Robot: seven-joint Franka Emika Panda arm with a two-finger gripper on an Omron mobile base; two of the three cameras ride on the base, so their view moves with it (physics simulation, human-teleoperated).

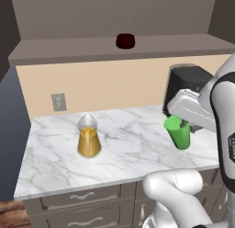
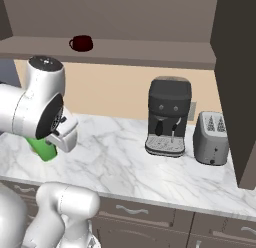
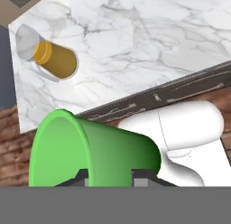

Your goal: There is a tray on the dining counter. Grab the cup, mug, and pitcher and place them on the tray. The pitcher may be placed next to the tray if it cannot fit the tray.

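My gripper (image 1: 182, 125) is shut on the cup (image 1: 178, 133), a bright green tumbler held tilted in the air over the front right part of the marble worktop (image 1: 119, 149). In the hand view the cup (image 3: 90, 151) lies between my fingertips (image 3: 80, 177), rim to the left. In the right base view my arm hides most of the cup (image 2: 44, 149). The amber pitcher (image 1: 88, 137) stands upright on the worktop to the left, apart from the cup. The dark mug (image 1: 125, 41) sits on the shelf above. The tray and the dining counter are out of view.
A black coffee machine (image 2: 169, 117) and a grey toaster (image 2: 211, 138) stand at the worktop's right end, beside a tall dark cabinet (image 2: 235, 82). Drawers (image 1: 82, 197) run under the front edge. A wall outlet (image 1: 58, 102) is behind the pitcher.
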